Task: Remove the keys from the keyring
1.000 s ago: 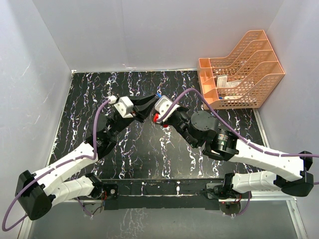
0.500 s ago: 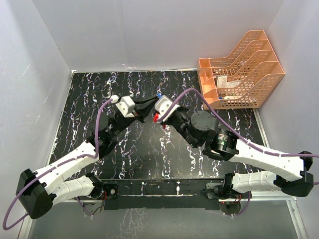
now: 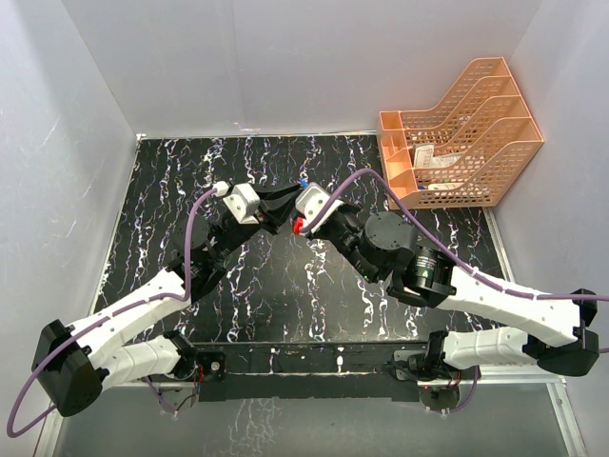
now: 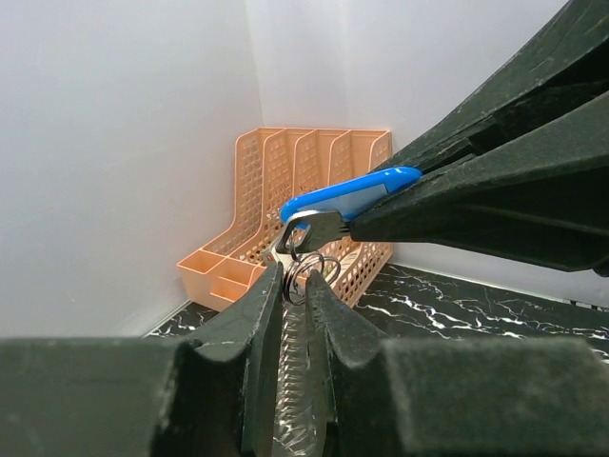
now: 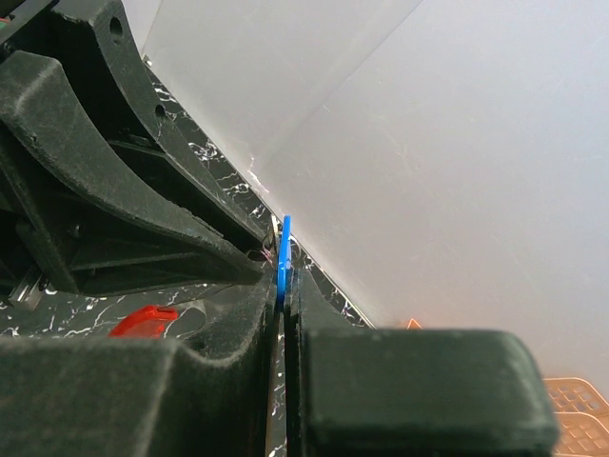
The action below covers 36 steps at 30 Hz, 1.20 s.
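The right tool (image 5: 284, 284) is pinching the blue head of the key (image 4: 350, 193), its fingers pressed together on it. The left tool (image 4: 295, 290) has its fingers slightly apart at the small wire rings (image 4: 309, 271) hanging from the key. Both tools are meeting tip to tip above the bench (image 3: 190, 181), left of the peach file rack (image 3: 466, 143), with the keyring's red part showing beneath them.
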Available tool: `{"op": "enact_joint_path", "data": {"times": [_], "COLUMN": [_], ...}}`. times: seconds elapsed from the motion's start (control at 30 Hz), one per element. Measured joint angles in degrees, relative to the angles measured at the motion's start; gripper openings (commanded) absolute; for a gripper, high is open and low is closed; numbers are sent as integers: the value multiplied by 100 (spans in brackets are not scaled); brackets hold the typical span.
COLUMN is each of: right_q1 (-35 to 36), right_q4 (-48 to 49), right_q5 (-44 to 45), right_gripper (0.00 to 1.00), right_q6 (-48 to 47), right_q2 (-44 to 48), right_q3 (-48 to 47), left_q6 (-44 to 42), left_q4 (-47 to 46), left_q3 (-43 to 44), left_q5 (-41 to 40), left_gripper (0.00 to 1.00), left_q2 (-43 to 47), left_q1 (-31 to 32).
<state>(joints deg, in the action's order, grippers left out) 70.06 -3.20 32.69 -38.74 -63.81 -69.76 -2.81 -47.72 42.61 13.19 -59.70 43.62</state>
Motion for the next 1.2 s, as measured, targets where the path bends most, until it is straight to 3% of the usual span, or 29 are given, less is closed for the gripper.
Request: {"op": "enact_joint_path", "data": {"times": [0.37,0.77,1.2], "right_q1": [0,-4,31], "right_q4": [0,-7,227], "right_q5": [-31,-22,-13], "right_gripper": [0,0,0], "right_q6": [11,28,-42], "right_q2": [4,24,271], "right_q3": [0,2,142], "left_q6": [37,133,0], "left_q4": [-59,-227,-103], "left_q3": [0,0,-118], "left_q5": [66,-162,-457], "left_gripper": [0,0,0], "left_q2": [0,-118,612], "left_q1": [0,0,13]}}
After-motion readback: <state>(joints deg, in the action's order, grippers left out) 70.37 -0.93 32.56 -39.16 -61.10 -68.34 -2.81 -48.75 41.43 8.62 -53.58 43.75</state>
